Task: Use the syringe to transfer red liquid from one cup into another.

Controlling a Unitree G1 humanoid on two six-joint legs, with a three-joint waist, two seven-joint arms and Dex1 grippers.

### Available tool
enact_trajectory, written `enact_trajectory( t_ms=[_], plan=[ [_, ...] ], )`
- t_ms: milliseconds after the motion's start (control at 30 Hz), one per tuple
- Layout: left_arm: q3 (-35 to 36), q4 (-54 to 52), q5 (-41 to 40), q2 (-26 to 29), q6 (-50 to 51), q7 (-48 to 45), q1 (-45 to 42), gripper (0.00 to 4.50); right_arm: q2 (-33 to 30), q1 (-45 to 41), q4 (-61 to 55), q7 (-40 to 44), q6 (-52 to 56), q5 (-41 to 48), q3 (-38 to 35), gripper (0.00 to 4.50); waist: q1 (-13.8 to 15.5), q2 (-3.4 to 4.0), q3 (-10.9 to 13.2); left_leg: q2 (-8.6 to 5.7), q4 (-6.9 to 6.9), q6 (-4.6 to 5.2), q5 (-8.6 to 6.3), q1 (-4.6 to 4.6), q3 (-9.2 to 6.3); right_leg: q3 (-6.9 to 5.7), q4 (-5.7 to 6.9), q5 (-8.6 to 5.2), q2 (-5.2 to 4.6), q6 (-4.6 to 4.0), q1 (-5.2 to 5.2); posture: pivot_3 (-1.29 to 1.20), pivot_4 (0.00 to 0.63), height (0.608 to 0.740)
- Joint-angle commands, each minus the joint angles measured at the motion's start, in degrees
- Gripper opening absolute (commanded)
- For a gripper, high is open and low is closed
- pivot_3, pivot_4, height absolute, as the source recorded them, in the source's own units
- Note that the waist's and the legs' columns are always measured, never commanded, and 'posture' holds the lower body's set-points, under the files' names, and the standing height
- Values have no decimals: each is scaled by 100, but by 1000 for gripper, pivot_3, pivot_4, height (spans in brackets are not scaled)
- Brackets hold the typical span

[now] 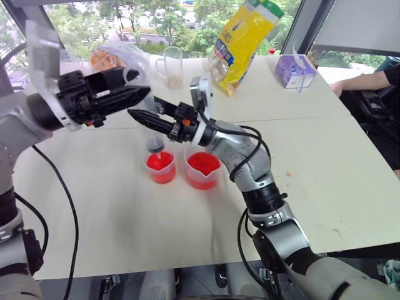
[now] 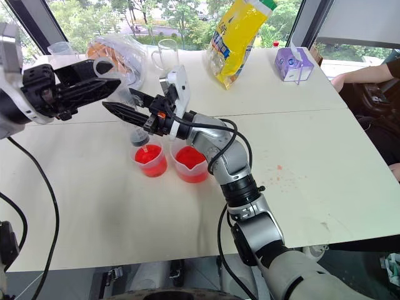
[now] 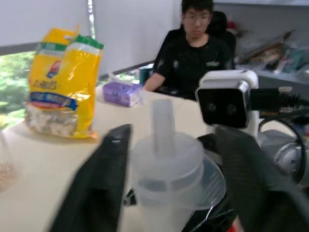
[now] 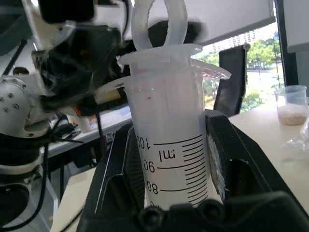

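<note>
Two grippers meet over the cups, and we start at their jaws. Our right gripper (image 1: 145,117) is clamped on the barrel of the syringe (image 1: 154,139), one black finger on each side of the printed graduations, as the right wrist view shows. That grip keeps the syringe upright, with its tip just above the smaller cup (image 1: 160,167). Our left gripper (image 1: 134,94) stands spread around the plunger top; the left wrist view shows its two fingers (image 3: 99,188) either side of the flange with a gap between finger and plastic, so we judge that it has let go or has not yet pinched.

We read this split as deliberate: one hand steadies the barrel while the other works the plunger. Red liquid (image 1: 160,162) fills the smaller cup, and the larger cup (image 1: 202,170) just beside it also holds red. The barrel looks clear and pale, so it seems close to empty, though we cannot tell for sure.

Farther out on the white table (image 1: 312,162) sit a glass mug (image 1: 170,65), a yellow bag (image 1: 242,41) and a purple tissue box (image 1: 294,70), all well apart from the cups. A person (image 3: 193,58) sits at the right side of the table.
</note>
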Motion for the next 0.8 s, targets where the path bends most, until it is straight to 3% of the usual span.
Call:
enact_trajectory(
  t_ms=[33,267,467,600,800],
  plan=[
    [148,64,35,66,-90,10,-175,4428,95,-77,-315,-1,-41,151,-46,1370,-7,0,0,0,0,0,0,0,0,0,0,0,0,0,0,0,150,740],
    [532,247,41,358,-148,-151,-118,4428,24,-70,-391,-114,149,260,-161,1370,-6,0,0,0,-1,0,0,0,1,0,-1,0,0,0,-1,0,150,740],
    [839,142,-98,405,-27,-219,264,4428,-292,-746,-507,-764,871,751,-947,1370,6,1,1,0,-1,0,0,0,1,0,-1,0,-3,0,-1,0,150,740],
    [767,-13,-131,320,-63,-234,496,4428,-842,-1348,-301,-1436,1682,953,-1552,1370,16,1,1,-1,-1,0,0,-1,0,-2,-1,0,-9,-2,-2,0,150,740],
    [476,-366,-70,147,-164,-387,873,4428,-2482,-2205,422,-2551,4513,1112,-2348,1370,38,2,1,-13,-2,7,-4,-6,4,-5,-9,-12,-31,-24,-2,0,150,740]
  ],
)
